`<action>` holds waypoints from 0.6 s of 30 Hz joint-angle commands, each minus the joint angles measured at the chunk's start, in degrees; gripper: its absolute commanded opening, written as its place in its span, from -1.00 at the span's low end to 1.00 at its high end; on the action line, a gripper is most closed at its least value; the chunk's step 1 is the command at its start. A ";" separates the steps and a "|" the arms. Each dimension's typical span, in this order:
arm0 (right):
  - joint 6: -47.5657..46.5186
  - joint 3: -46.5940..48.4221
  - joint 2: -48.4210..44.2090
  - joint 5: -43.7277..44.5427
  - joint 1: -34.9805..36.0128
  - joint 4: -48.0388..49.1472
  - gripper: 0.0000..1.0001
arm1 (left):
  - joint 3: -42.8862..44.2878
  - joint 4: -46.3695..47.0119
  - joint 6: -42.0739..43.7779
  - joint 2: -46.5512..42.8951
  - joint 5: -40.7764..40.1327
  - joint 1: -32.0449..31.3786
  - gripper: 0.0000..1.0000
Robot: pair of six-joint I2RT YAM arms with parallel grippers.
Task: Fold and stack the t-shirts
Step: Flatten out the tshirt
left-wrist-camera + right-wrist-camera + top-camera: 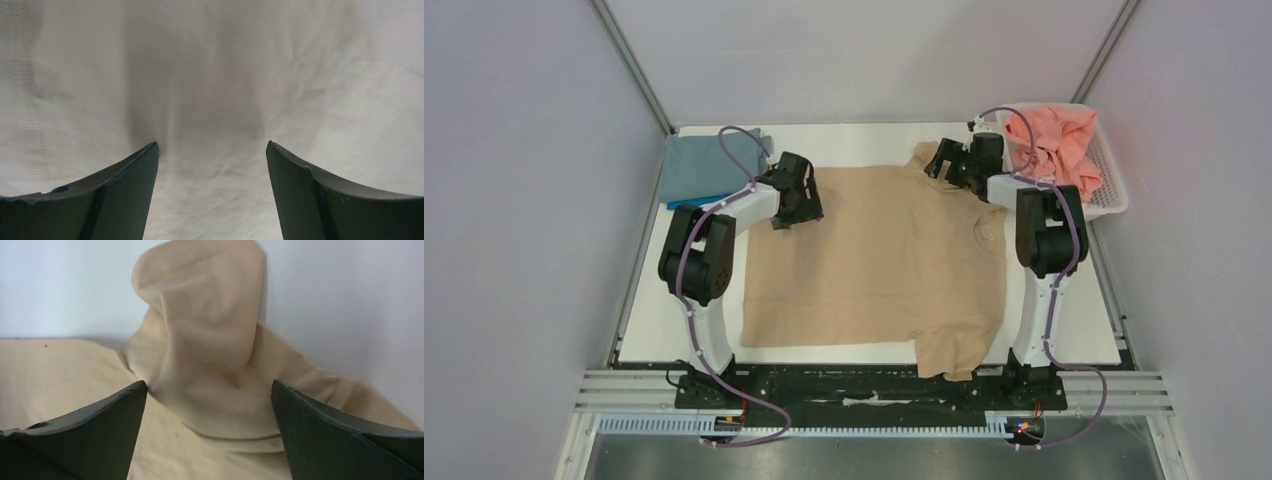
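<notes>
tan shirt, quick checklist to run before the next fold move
1. Left gripper open over tan shirt: ok.
2. Right gripper open, facing far sleeve: ok.
3. Shirt body flat: ok.
4. Far sleeve flat: not ok, bunched upright.
5. Near sleeve on table: not ok, drapes over the near edge.
6. Either gripper touching cloth: cannot tell.

A: What is under your left gripper (212,143)?
B: Soft matt cloth: the tan t-shirt (215,75), finely creased, with a stitched seam line left of the gripper.
A: And ahead of your right gripper (209,382)?
B: The same tan cloth, bunched thicker, lying on the smooth matt white desk (1084,320). Your fingers (90,440) look like dark matt plastic, slightly rough along the edges.
</notes>
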 commanded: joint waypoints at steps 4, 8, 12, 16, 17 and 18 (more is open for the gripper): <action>11.43 -24.20 -16.47 14.93 -0.96 1.81 0.96 | -8.19 3.75 -4.76 -3.96 3.37 -0.05 0.70; 13.67 -34.72 -24.51 21.93 -0.41 4.64 0.96 | -10.90 4.24 -5.15 -6.04 3.91 -0.16 0.70; 9.53 -28.98 -19.19 20.72 -0.42 4.00 0.96 | -11.05 4.82 -5.23 -6.00 4.16 -0.18 0.70; 5.77 -13.97 -8.09 19.69 -0.44 -0.37 0.96 | -7.43 3.64 -5.28 -3.14 2.72 -0.10 0.70; 5.30 -10.15 -5.70 19.91 -0.42 -2.41 0.96 | -6.31 2.99 -5.26 -2.19 1.96 -0.09 0.70; 4.88 -5.37 -3.21 20.42 -0.43 -4.05 0.96 | -4.90 2.63 -5.29 -1.15 1.51 0.01 0.71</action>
